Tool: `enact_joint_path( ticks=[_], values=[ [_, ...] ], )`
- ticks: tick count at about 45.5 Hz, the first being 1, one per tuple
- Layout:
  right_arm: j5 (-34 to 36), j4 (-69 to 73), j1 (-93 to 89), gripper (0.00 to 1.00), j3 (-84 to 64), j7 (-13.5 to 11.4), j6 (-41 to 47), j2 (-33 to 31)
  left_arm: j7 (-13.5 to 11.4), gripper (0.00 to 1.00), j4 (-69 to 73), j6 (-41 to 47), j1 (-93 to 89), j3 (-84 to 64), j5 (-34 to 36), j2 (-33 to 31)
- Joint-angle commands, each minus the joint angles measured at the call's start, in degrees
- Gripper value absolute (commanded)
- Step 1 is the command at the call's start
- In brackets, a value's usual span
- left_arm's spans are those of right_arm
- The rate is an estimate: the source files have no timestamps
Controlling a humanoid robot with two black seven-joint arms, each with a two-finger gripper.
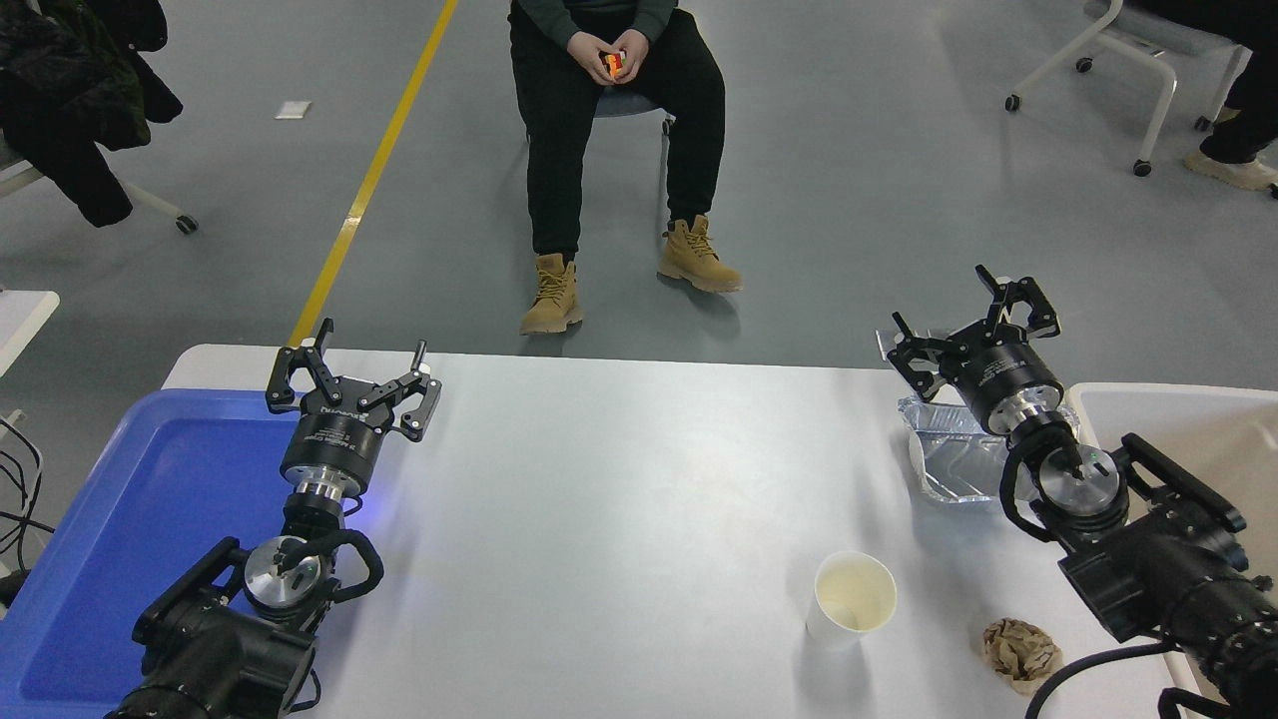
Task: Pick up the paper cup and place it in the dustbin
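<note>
The white paper cup (852,597) stands upright on the white table (619,499), near the front right, its cream inside showing. The cream-beige dustbin (1183,429) sits at the table's right edge, partly hidden by my right arm. My right gripper (966,320) is open and empty, held above the table's far right edge over the foil tray, well behind and to the right of the cup. My left gripper (354,371) is open and empty, parked at the lower left over the blue tray's edge.
A shiny foil tray (954,454) lies under my right wrist. A crumpled brown paper ball (1020,654) lies right of the cup. A blue plastic tray (120,519) fills the left end. A person sits on a chair beyond the table, holding a coloured cube.
</note>
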Motion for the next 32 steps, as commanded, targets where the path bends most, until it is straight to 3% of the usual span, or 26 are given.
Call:
enact_joint_path(
  ticks=[1, 10, 23, 32],
  values=[
    [-7.9, 0.6, 4.8, 1.0, -5.8, -0.5, 0.1, -2.4, 0.0, 0.99, 0.0, 0.0, 0.0, 0.0, 0.0, 0.0],
    [-14.3, 1.3, 13.4, 1.0, -16.3, -0.5, -0.4, -8.0, 0.0, 0.99, 0.0, 0.0, 0.0, 0.0, 0.0, 0.0],
    [-13.4, 16.1, 38.6, 1.0, -51.0, -0.3, -1.6, -24.0, 0.0, 0.99, 0.0, 0.0, 0.0, 0.1, 0.0, 0.0],
    [-13.1, 22.8, 60.1, 1.0, -75.3, 0.0, -1.0, -27.6, 0.0, 0.99, 0.0, 0.0, 0.0, 0.1, 0.0, 0.0]
  ],
)
